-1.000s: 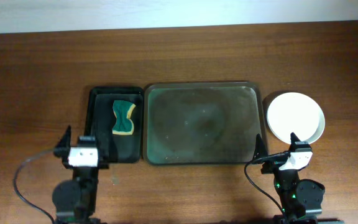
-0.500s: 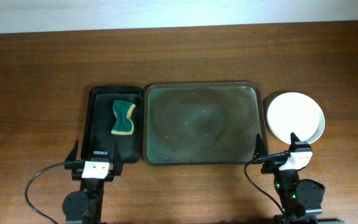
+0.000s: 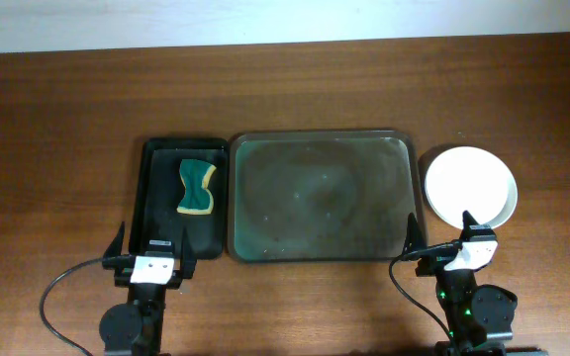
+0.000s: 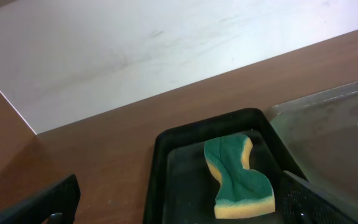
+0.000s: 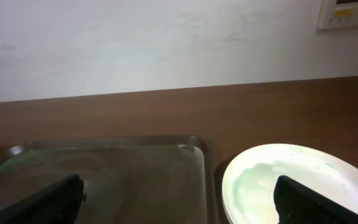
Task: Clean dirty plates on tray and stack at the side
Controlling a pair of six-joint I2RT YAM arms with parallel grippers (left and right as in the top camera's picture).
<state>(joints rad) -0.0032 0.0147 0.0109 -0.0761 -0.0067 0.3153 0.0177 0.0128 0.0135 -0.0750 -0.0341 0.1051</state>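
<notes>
The olive-grey tray (image 3: pixel 317 196) lies at the table's middle with nothing on it; it also shows in the right wrist view (image 5: pixel 104 174) and the left wrist view (image 4: pixel 347 124). White plates (image 3: pixel 469 185) sit stacked on the table right of the tray; the top one (image 5: pixel 291 180) shows faint green traces. How many are in the stack I cannot tell. My left gripper (image 3: pixel 152 242) is open and empty at the near end of the black tray (image 3: pixel 158 158). My right gripper (image 3: pixel 439 232) is open and empty near the table's front edge, between tray and plates.
A green and yellow sponge (image 3: pixel 197 186) lies in the small black tray left of the big tray; it also shows in the left wrist view (image 4: pixel 236 177). A white wall (image 5: pixel 166 43) stands behind the table's far edge.
The left arm came down, moved a little toward the front edge, then held still. The right arm has not moved.
</notes>
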